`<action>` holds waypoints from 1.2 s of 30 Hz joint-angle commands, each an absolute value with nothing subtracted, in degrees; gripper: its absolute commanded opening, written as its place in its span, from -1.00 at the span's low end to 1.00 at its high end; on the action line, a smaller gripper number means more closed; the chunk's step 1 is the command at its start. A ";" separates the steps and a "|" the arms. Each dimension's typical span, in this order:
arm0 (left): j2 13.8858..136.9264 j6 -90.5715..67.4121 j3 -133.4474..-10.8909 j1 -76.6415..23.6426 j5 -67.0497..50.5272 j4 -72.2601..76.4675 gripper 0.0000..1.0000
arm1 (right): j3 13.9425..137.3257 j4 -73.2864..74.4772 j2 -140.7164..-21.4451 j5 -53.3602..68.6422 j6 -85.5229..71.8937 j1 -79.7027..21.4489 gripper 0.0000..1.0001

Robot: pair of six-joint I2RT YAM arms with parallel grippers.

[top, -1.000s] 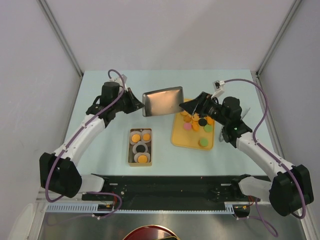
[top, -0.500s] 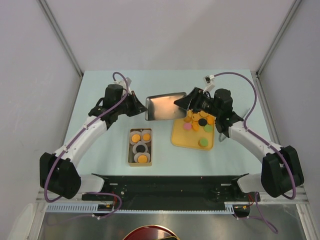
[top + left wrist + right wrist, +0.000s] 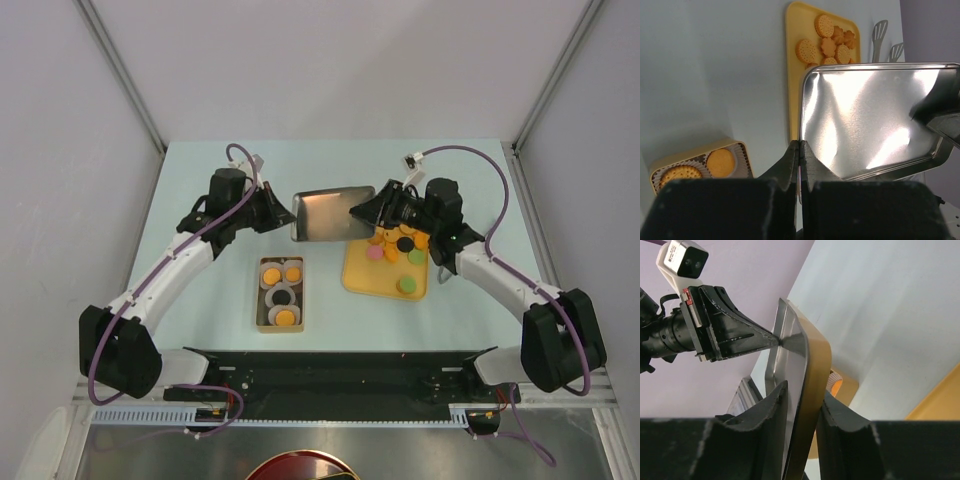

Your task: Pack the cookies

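The lid (image 3: 328, 214) hangs above the table, shiny underside up, with a gripper at each end. My left gripper (image 3: 291, 214) is shut on its left edge; in the left wrist view the jaws (image 3: 800, 145) pinch the thin rim of the lid (image 3: 870, 115). My right gripper (image 3: 364, 212) is closing on the opposite end, with its fingers on either side of the golden rim (image 3: 812, 360) at the fingertips (image 3: 804, 388). Cookies (image 3: 400, 245) lie on the yellow tray (image 3: 362, 272). More cookies (image 3: 280, 272) sit in paper cups in the box (image 3: 257, 295).
The box stands in front of the lid, left of the tray. Both arms reach inward over the middle of the table (image 3: 200, 160). A black rail (image 3: 330, 370) runs along the near edge. Grey walls close in both sides.
The right arm has swung left to the lid and its jaws are closing round the right rim. The lid has levelled a little. The left gripper has kept its hold.
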State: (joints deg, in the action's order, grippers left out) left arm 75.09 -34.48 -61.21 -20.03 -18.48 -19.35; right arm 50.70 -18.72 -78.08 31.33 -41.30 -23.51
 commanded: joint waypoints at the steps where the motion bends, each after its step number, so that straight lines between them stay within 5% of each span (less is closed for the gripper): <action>1: 73.65 -34.28 -62.31 -20.39 -20.57 -16.52 -0.99 | 51.94 -19.16 -75.24 32.26 -39.90 -23.56 -0.43; 8: 74.27 -34.28 -62.67 -20.39 -19.95 -16.96 -0.62 | 51.33 -18.02 -72.60 32.17 -39.29 -23.38 -0.67; 19: 74.97 -35.68 -66.45 -19.78 -10.38 -24.07 0.97 | 54.05 -6.78 -63.03 19.71 -28.76 -26.27 -1.00; 26: 72.16 -42.36 -59.95 -16.79 -16.34 -20.92 1.00 | 50.10 -10.98 -56.42 -27.26 3.75 -51.66 -1.00; 36: 69.08 -40.78 -59.59 -16.79 -19.42 -20.57 1.00 | 49.13 -12.66 -61.43 -34.11 9.85 -56.25 -1.00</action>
